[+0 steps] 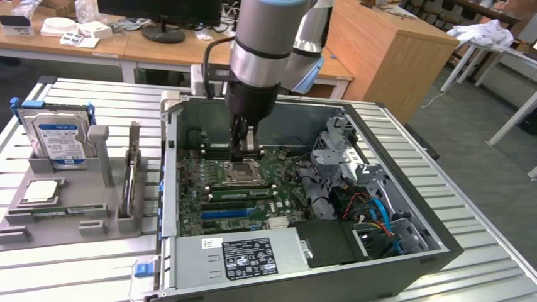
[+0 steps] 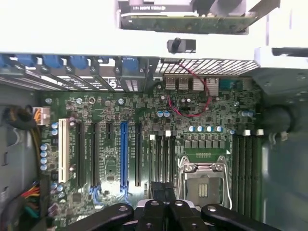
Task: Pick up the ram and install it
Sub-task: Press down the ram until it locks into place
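The ram (image 2: 187, 23) is a long, thin green stick standing on edge in a grey holder (image 1: 100, 207) outside the open computer case, on the exterior view's left (image 1: 132, 179). My gripper (image 1: 248, 151) hangs inside the case over the motherboard (image 2: 110, 120), just past the CPU socket (image 1: 241, 171). In the wrist view its dark fingertips (image 2: 157, 192) are pressed together, so the gripper (image 2: 162, 195) is shut with nothing between them. It is well apart from the ram.
Black memory slots (image 2: 163, 159) lie beside the CPU socket (image 2: 204, 185), with more slots (image 2: 248, 168) on its other side. A blue expansion slot (image 2: 123, 154) and a white slot (image 2: 61, 149) are nearby. The holder also carries a hard drive (image 1: 60, 139). Case walls (image 1: 394, 207) ring the board.
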